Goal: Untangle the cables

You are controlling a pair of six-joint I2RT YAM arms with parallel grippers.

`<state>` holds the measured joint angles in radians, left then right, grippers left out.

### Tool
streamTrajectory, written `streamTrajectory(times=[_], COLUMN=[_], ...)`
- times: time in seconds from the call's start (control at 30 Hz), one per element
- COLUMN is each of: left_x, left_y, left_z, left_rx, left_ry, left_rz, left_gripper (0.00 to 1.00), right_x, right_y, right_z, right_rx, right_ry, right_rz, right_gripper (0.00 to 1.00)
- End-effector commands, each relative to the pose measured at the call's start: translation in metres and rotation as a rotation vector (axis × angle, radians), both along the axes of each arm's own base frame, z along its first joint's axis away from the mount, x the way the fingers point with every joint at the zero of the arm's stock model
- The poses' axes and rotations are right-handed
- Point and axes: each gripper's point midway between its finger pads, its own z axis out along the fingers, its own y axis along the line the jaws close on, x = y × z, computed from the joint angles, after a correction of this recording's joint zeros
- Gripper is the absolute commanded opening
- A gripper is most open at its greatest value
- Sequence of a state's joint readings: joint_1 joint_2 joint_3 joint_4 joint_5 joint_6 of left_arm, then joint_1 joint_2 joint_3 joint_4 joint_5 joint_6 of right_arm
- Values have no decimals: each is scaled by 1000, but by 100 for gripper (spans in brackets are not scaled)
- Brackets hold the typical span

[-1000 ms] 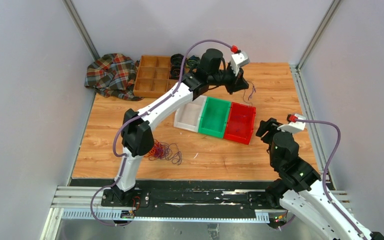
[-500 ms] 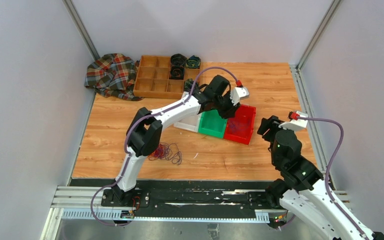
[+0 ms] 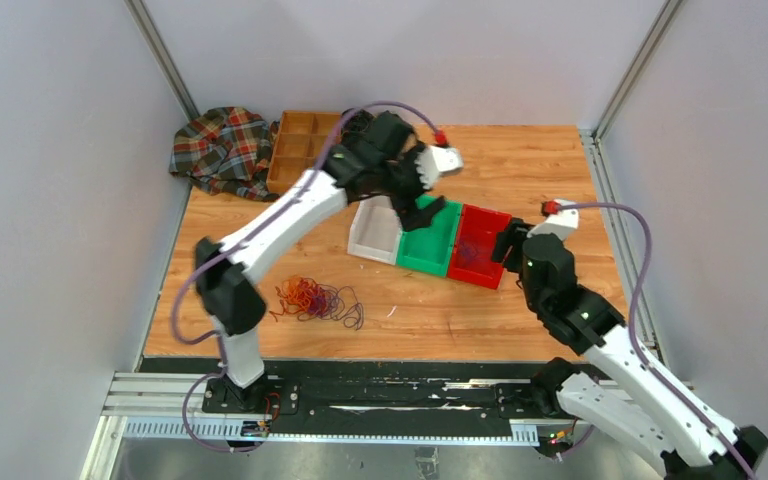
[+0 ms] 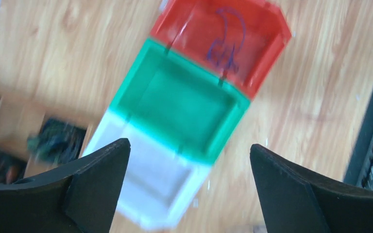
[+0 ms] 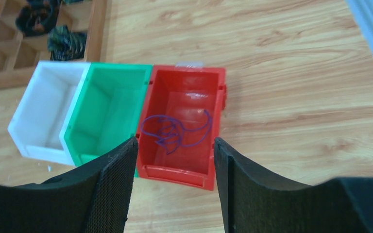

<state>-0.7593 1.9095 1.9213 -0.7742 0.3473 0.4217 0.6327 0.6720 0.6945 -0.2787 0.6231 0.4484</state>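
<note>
Jaws of my left gripper [image 4: 189,194] stand wide apart and hold nothing. It hangs above a row of three boxes, over the green box [image 4: 175,104] in the middle, and touches none of them. My right gripper [image 5: 175,145] is also spread open and empty, and it looks down on the near end of the red box [image 5: 187,71].

One purple cable [image 5: 175,131] lies alone on the bottom of the red box, in a few loose loops. The bunch of cables [image 3: 315,298], red, orange and purple, lies on the table [image 3: 560,170] near the front left, well apart from the boxes.

The white box [image 5: 53,68], the green one and the red one stand side by side, wall against wall, on a table of light wood. Behind the white box is a wooden tray [image 3: 300,150] with compartments, and dark rolls [image 5: 63,39] sit in some of them. A checked cloth [image 3: 220,148] lies crumpled in the far left corner. Plain grey walls close the room on three sides.
</note>
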Motion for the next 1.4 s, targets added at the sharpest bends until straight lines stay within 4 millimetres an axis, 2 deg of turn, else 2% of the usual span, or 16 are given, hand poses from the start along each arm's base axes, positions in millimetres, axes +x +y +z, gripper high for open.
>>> streamTrajectory(times=[0.0, 0.1, 0.2, 0.3, 0.4, 0.5, 0.57, 0.63, 0.77, 0.93, 1.0, 1.03, 1.1, 1.2, 1.33, 1.37], left_x=[-37, -67, -103, -134, -145, -152, -147, -142, -140, -129, -127, -126, -123, -124, -121, -120], left_y=[114, 176, 216, 238, 250, 259, 264, 262, 250, 236, 231, 229, 227, 231, 234, 235], left_z=[14, -6, -30, -60, -76, -92, -102, -109, -119, -122, -124, -125, -129, -139, -136, -132], left_rx=[106, 147, 216, 283, 322, 331, 337, 321, 258, 215, 205, 201, 208, 245, 264, 264], left_ry=[46, 72, 65, 36, 52, 88, 97, 103, 100, 61, 64, 70, 88, 113, 109, 100], left_rz=[33, 41, -5, -79, -76, -63, -10, 25, 5, -63, -101, -113, -124, -154, -134, -124], left_gripper=[98, 98, 98, 100, 95, 95, 94, 91, 86, 82, 76, 72, 63, 39, 2, 1], right_x=[8, 3, -10, -27, -53, -68, -71, -73, -74, -74, -73, -72, -67, -62, -60, -60], right_y=[56, 104, 156, 212, 271, 314, 329, 332, 316, 286, 273, 265, 249, 231, 224, 224], right_z=[-7, -13, -27, -45, -48, -60, -74, -80, -82, -82, -76, -67, -53, -31, -18, -16], right_rx=[3, -29, -25, 35, 35, 1, 5, 9, 48, 23, 13, 9, 1, -10, -29, -29], right_ry=[69, 84, 108, 150, 108, 97, 111, 111, 69, 58, 31, -8, -78, -166, -205, -207], right_rz=[186, 333, 505, 699, 883, 1036, 1085, 1101, 1059, 990, 963, 951, 908, 860, 845, 849], right_gripper=[60, 63, 64, 62, 62, 60, 56, 52, 50, 58, 60, 60, 62, 65, 65, 65])
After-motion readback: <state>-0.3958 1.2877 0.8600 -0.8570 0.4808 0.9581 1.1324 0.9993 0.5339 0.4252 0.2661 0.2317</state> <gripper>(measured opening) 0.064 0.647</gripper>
